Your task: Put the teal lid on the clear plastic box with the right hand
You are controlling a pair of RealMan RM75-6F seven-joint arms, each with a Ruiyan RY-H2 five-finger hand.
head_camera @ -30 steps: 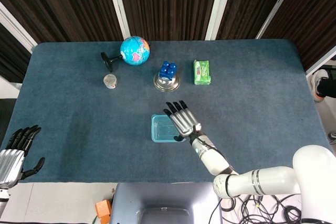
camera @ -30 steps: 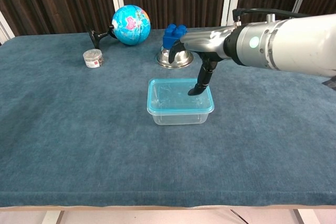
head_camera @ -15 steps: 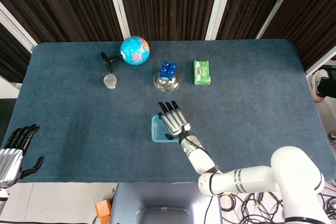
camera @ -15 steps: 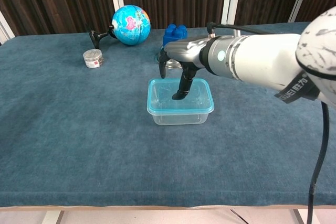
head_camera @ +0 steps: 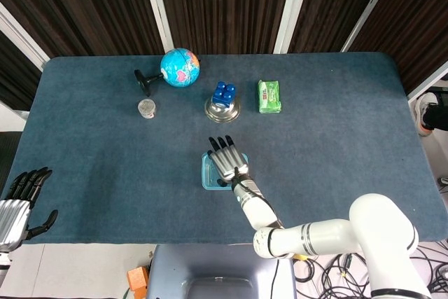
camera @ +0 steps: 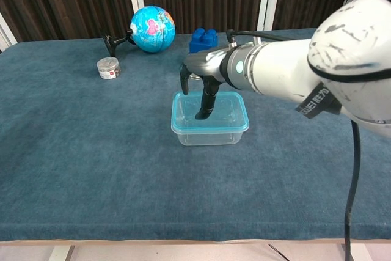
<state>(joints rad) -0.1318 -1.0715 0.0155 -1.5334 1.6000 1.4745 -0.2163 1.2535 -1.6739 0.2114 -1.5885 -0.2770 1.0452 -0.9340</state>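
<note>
The clear plastic box stands mid-table with the teal lid lying flat on its rim. In the head view only the left part of the lidded box shows from under my right hand. That hand is flat above the lid with its fingers spread, holding nothing. In the chest view the right hand points its thumb down onto the left half of the lid; whether it presses I cannot tell. My left hand hangs off the table's near left corner, fingers apart and empty.
At the back stand a globe on a black stand, a small jar, blue blocks on a metal bowl, and a green packet. The table is covered in dark blue cloth.
My right hand has slid left across the lid, from its right side to its left half. The lid and box have stayed put. The left hand has barely moved.
</note>
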